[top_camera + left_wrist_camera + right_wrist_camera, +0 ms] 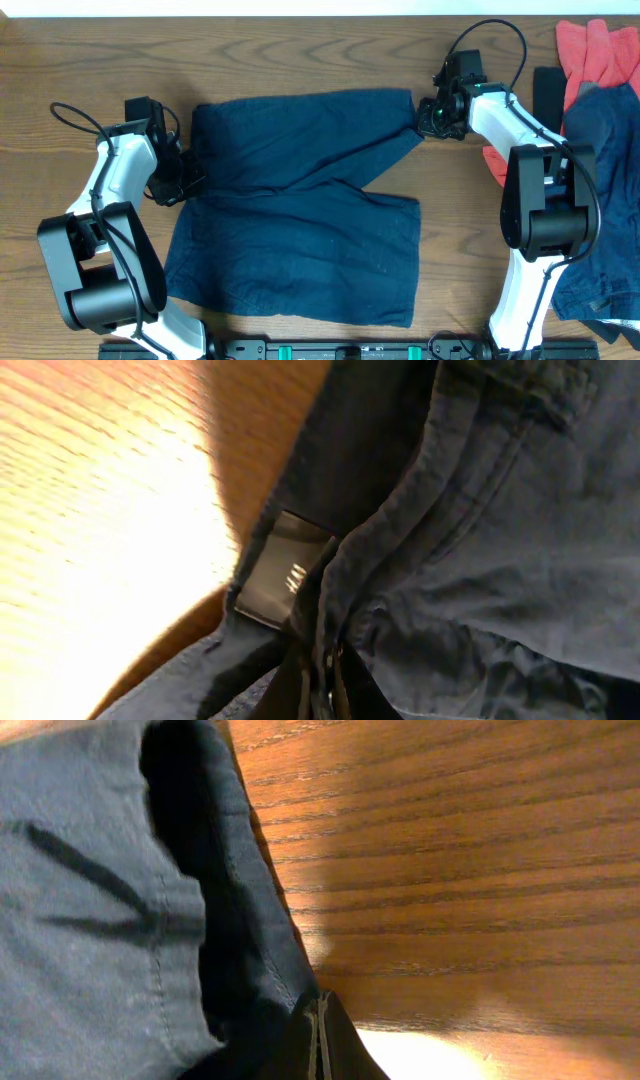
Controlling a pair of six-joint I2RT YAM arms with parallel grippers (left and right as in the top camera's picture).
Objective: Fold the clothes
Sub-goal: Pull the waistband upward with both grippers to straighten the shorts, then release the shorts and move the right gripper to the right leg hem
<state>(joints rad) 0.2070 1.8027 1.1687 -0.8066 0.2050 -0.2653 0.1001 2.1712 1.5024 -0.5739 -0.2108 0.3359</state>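
The dark navy shorts lie spread on the wooden table, with the upper leg laid across toward the right. My left gripper is at the shorts' left edge. In the left wrist view the jaws are shut on the navy cloth beside a grey label. My right gripper is at the upper leg's right end. In the right wrist view the jaws are shut on the hem edge of the shorts.
A pile of other clothes lies at the right edge: a coral red garment at the top and a navy one below it. A black strip lies next to them. Both arm bases stand at the front edge.
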